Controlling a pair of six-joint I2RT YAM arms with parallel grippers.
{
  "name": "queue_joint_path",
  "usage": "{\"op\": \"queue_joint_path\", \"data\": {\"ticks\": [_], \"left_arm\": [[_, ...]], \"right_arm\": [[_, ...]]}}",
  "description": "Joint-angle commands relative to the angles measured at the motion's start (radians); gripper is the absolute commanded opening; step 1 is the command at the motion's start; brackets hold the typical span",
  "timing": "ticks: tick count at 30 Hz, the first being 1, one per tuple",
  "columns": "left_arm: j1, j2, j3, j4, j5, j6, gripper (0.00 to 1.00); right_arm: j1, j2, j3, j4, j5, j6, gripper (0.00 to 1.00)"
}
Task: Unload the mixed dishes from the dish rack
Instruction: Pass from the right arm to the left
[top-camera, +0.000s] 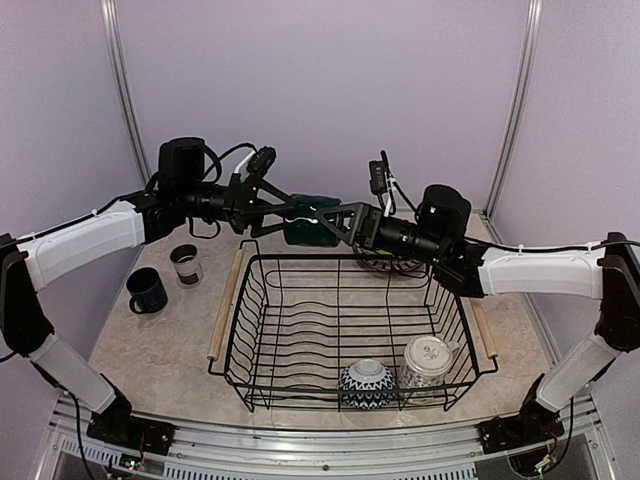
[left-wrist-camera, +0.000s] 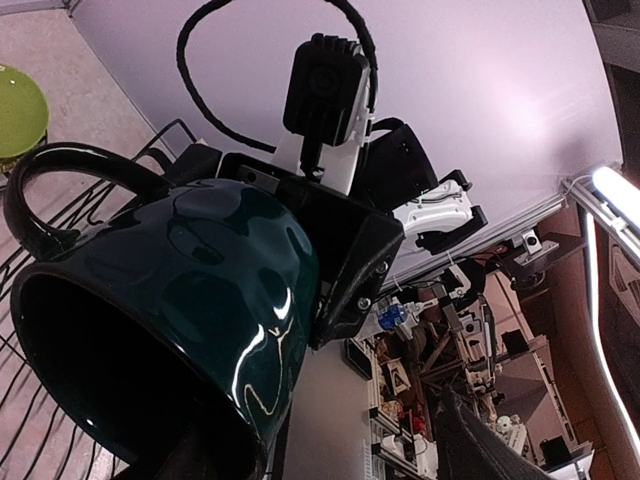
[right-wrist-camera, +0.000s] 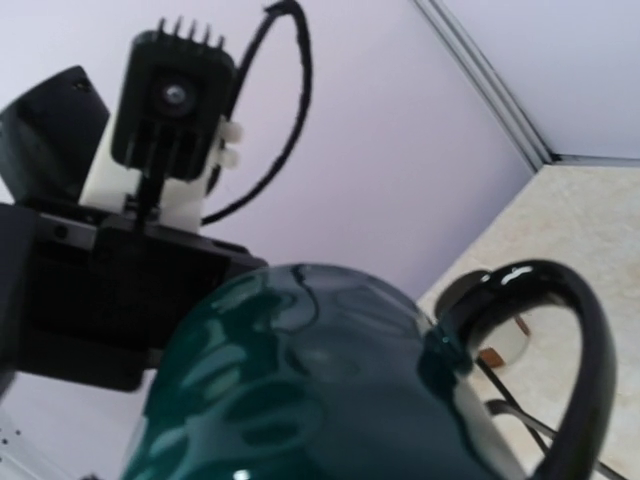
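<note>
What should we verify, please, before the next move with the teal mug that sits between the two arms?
1. Teal mug lifted clear of the dish rack: ok.
2. Right fingers gripping the mug: ok, one lies against its side.
3. Left fingers firmly on the mug: cannot tell.
4. Bare table beside the dark blue mug for set-down: ok.
5. Rack emptied: not ok; patterned bowl and white cup remain.

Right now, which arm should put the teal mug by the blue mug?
Left. The left gripper and right gripper meet at the teal mug over the rack, but the blue mug stands on the left arm's side.
</note>
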Motion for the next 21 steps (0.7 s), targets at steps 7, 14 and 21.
{"op": "queue_joint_path", "data": {"ticks": [7,14,21], "left_arm": [[-0.021,0.044,-0.025,0.161,0.102,-0.1,0.45],[-0.021,0.049,-0.037,0.234,0.131,-0.145,0.25],[-0.019,0.034,-0.038,0.235,0.133,-0.133,0.01]], "right_arm": [[0.023,0.041,0.034,0.262,-0.046,0.037,0.0],[0.026,0.059,0.039,0.286,-0.056,0.046,0.0],[0.029,0.06,0.038,0.275,-0.055,0.042,0.06]]}}
